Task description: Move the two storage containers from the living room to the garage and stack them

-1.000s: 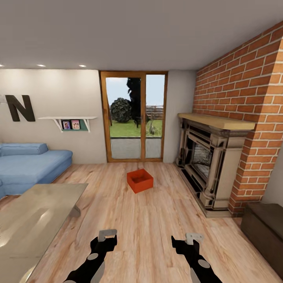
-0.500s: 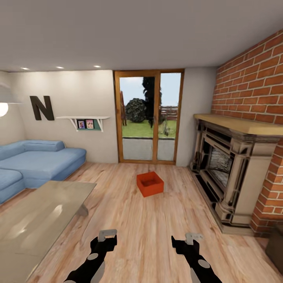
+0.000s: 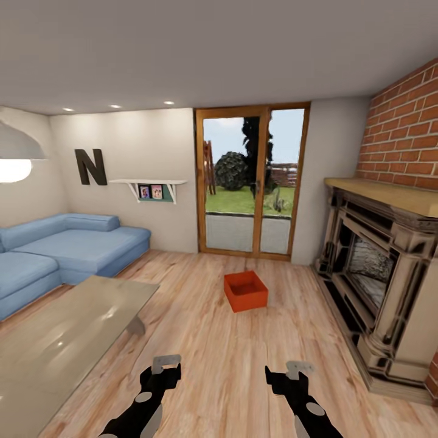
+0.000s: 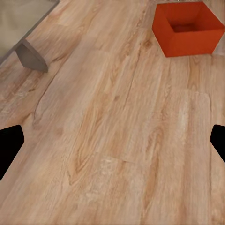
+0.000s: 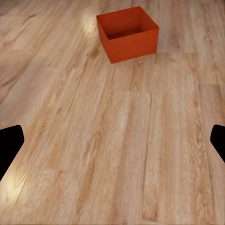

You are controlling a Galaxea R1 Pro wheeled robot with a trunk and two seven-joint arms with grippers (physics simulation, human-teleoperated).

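Storage container (image 3: pixel 245 291) seen on living-room plank floor (image 3: pixel 201 340), ungrasped | left gripper (image 3: pixel 165 363), right gripper (image 3: pixel 299 367) spread, empty | nothing moved to garage yet.

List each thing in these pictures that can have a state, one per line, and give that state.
storage container: upright on the wood floor, open-topped, empty, not held.
left gripper: open, holding nothing.
right gripper: open, holding nothing.
glass doors: shut.
pendant lamp: lit.
fireplace: unlit.
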